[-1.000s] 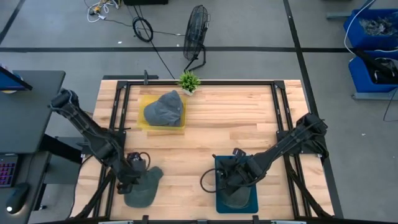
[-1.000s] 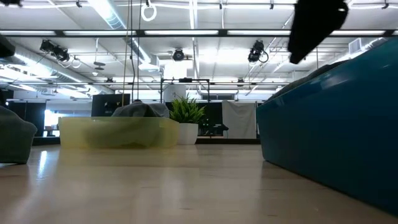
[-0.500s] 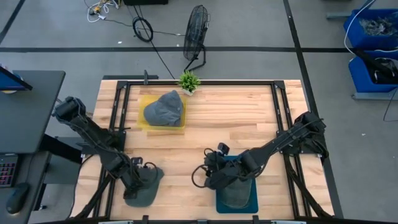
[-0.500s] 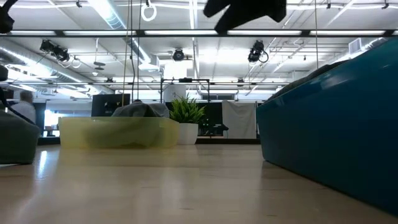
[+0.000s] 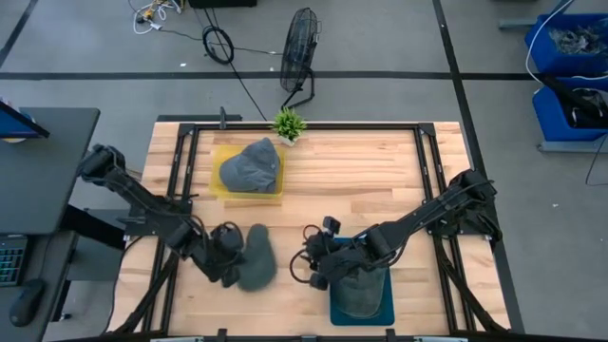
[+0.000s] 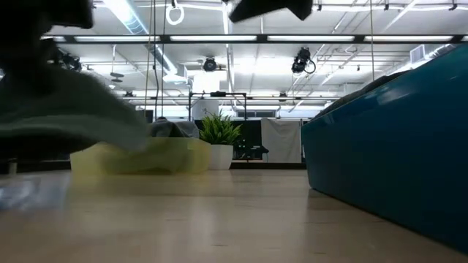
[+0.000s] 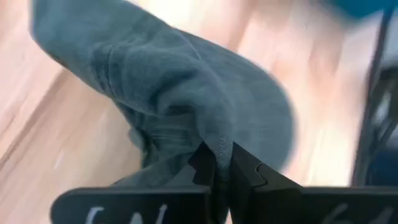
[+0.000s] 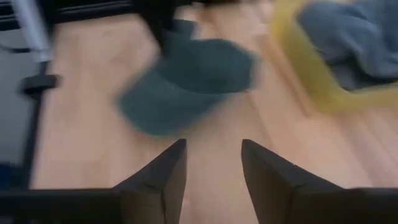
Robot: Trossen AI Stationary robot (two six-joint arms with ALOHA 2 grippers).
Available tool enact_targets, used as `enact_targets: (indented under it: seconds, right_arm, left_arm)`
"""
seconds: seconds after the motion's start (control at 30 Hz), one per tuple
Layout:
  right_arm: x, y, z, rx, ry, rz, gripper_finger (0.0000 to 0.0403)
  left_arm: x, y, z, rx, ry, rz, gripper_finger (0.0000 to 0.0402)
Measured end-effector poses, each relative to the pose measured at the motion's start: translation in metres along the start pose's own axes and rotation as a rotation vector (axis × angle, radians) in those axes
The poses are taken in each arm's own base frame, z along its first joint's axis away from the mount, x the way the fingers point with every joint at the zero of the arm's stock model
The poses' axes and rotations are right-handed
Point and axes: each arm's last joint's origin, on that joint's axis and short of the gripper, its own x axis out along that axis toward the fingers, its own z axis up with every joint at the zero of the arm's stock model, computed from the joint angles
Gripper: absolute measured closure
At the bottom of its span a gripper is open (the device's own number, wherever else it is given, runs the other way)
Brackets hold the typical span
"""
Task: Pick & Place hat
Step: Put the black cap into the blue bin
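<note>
wooden table [image 5: 361,180] seen from above, grey floor around, a fan [image 5: 301,38] and small plant [image 5: 287,123] past the far edge. left gripper [image 5: 228,264] now near the front middle, clamped on a dark green hat [image 5: 255,258] that sat at the front left corner a second ago; carried toward the centre, so transport looks under way. right gripper [image 5: 315,269] has swung off the blue bin [image 5: 334,302] to its left side, facing the hat, just beside it. blue bin holds a grey-green hat [image 5: 363,290]. yellow tray [image 5: 220,191] at the far left holds a grey hat [image 5: 251,164].

at table height: blurred green cloth [image 6: 66,109] at left, lifted off the wood where it rested before. yellow tray [image 6: 139,156] with its grey hat [image 6: 172,129] beyond, plant [image 6: 219,135] beside it, blue bin wall [image 6: 395,139] at right.

left wrist: fingers [image 7: 208,165] pinched tight on a fold of the hat [image 7: 186,93], wood beneath.

right wrist: fingers [image 8: 168,168] part open, nothing between; hat [image 8: 193,78] ahead, yellow tray [image 8: 311,81] and grey hat [image 8: 348,31] farther off. probably a handover or a drop into the bin next.
</note>
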Motion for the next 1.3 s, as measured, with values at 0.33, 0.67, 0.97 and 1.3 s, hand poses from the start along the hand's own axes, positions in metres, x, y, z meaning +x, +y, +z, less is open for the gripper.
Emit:
enact_targets:
  seconds: [0.33, 0.67, 0.97, 1.3]
  right_arm:
    - [-0.006, 0.025, -0.005, -0.377, -0.125, 0.173, 0.0260]
    - [0.013, 0.004, 0.006, -0.371, -0.219, 0.121, 0.0260]
    - [0.039, -0.030, 0.024, -0.387, -0.231, 0.219, 0.0260]
    - [0.072, -0.046, 0.021, -0.436, -0.232, 0.232, 0.0260]
  left_arm:
    - [0.004, -0.009, 0.041, -0.070, -0.122, -0.260, 0.0381]
    - [0.008, 0.001, 0.057, 0.226, -0.194, -0.211, 0.0380]
    - [0.009, 0.003, 0.062, 0.382, -0.222, -0.200, 0.0382]
    - [0.009, 0.005, 0.067, 0.451, -0.258, -0.193, 0.0381]
